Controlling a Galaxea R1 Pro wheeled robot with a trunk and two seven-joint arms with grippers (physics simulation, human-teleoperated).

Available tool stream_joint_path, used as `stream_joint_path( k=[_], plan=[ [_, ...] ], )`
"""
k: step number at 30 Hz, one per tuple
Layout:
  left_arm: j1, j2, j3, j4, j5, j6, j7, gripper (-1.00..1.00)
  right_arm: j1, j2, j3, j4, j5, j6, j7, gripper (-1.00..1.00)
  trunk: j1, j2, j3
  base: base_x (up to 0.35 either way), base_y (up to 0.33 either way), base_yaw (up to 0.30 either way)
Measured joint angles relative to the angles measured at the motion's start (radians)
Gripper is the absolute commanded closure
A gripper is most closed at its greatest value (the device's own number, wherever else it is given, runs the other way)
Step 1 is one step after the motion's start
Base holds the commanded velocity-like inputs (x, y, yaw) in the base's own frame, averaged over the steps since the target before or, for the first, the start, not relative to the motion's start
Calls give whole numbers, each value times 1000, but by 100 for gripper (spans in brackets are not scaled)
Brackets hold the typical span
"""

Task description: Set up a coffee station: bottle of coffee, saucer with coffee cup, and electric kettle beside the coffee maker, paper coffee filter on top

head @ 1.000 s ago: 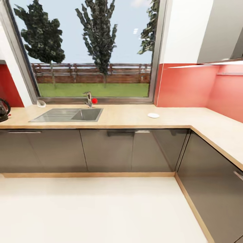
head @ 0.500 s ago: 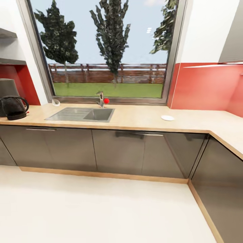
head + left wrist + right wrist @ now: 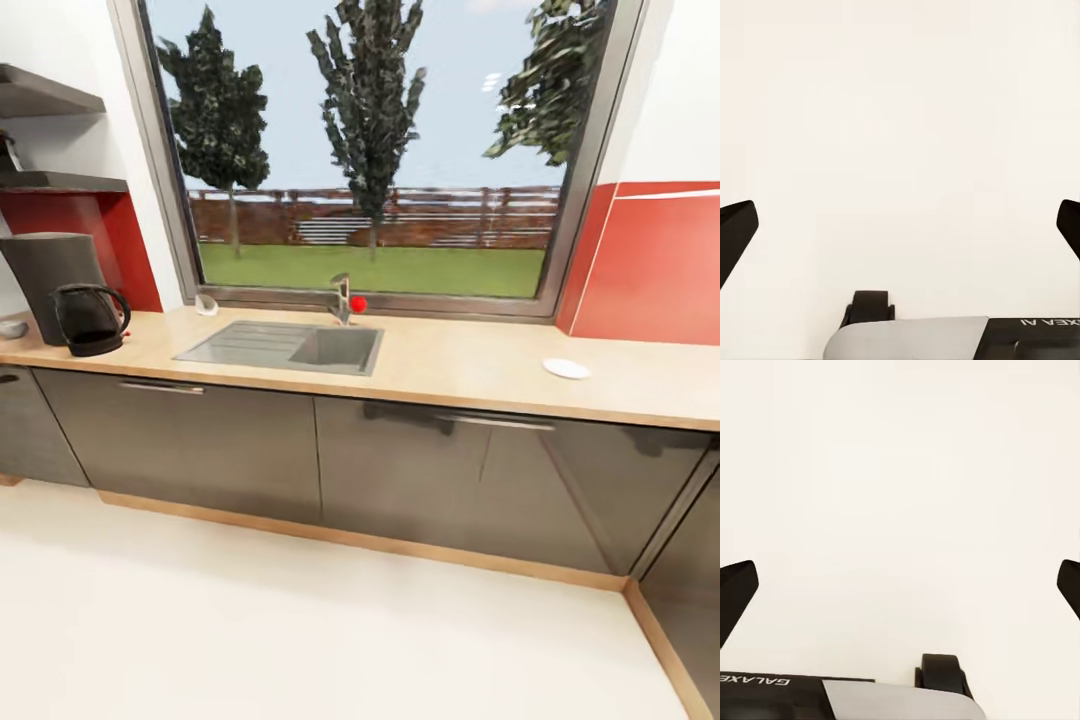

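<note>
The kitchen countertop (image 3: 470,375) runs across the head view. At its far left stands the tall dark grey coffee maker (image 3: 48,280), with the smoky electric kettle (image 3: 90,318) right in front of it. The white saucer (image 3: 566,368) lies far to the right on the worktop, with nothing on it. A small off-white folded piece, probably the paper coffee filter (image 3: 206,303), sits by the window sill. The dark kitchen shelf (image 3: 58,182) hangs above the coffee maker. My left gripper (image 3: 904,225) and right gripper (image 3: 904,585) are both open over pale floor, holding nothing.
A steel sink (image 3: 290,346) with a faucet (image 3: 342,298) and red knob sits under the big window. Grey cabinet fronts (image 3: 230,445) stand below the worktop. A small pale round object (image 3: 12,328) lies left of the coffee maker. Open pale floor (image 3: 300,620) lies before the cabinets.
The head camera has swung left, so the counter scene slid right in the picture. The coffee maker and shelves came into view. No object has moved.
</note>
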Motion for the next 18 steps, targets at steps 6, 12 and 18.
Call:
stream_joint_path(
  k=[6,12,18],
  plan=[
    [0,0,0,0,0,0,0,-100,0,-3,-4,3,0,1,3,-100,0,0,0,303,177,41],
    [0,0,0,0,0,0,0,-100,0,-6,-2,5,1,1,5,-100,0,0,0,303,177,4],
    [0,0,0,0,0,0,0,-100,0,-4,-1,5,1,1,4,-100,0,0,0,304,175,111]
  ],
)
